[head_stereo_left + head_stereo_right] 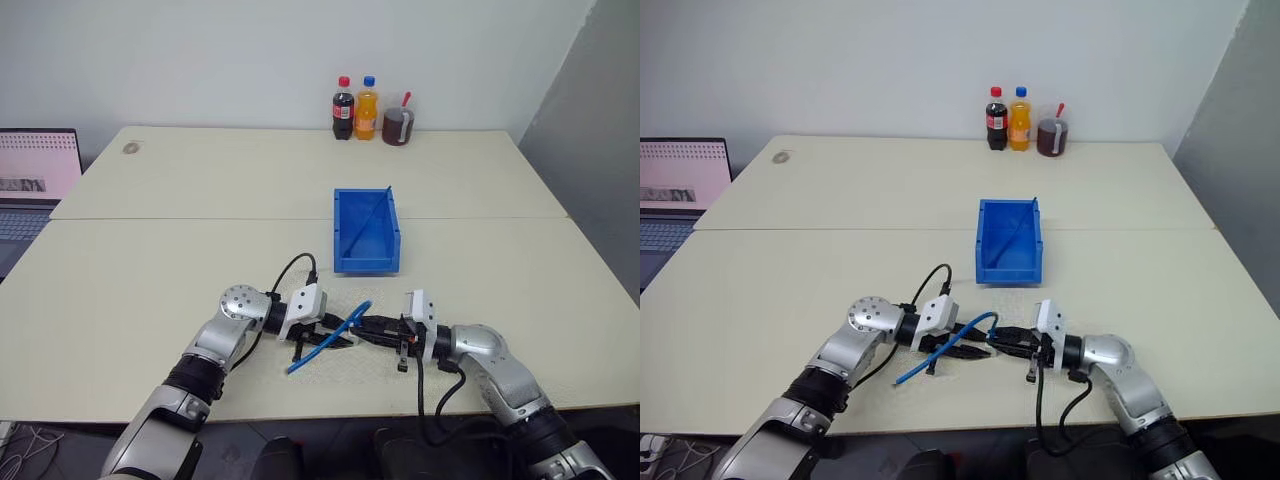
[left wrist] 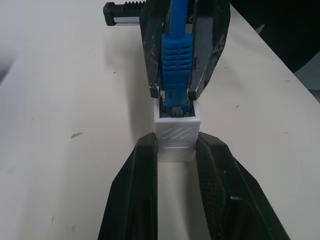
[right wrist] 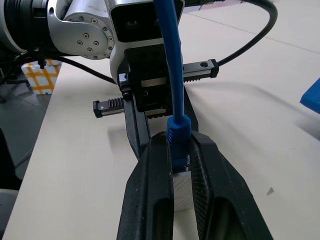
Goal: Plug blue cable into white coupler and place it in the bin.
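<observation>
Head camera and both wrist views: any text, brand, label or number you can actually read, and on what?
No text reads clearly in any view.
Dark soda bottle: red label, print too small.
Orange soda bottle: label too small.
Laptop screen: pink page with a dark band, lines blurred.
White coupler: embossed diagonal chevron marks, no letters.
Blue cable, bin: no markings visible.

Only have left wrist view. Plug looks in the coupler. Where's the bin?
Observer: The bin stands farther out on the table, straight ahead of the white coupler.
Operator: Cable slack?
Observer: The blue cable arcs up from the plug, its free end trailing toward the near table edge.
Operator: Anything else out there?
Observer: A dark bottle, an orange bottle and a cup at the far edge.
</observation>
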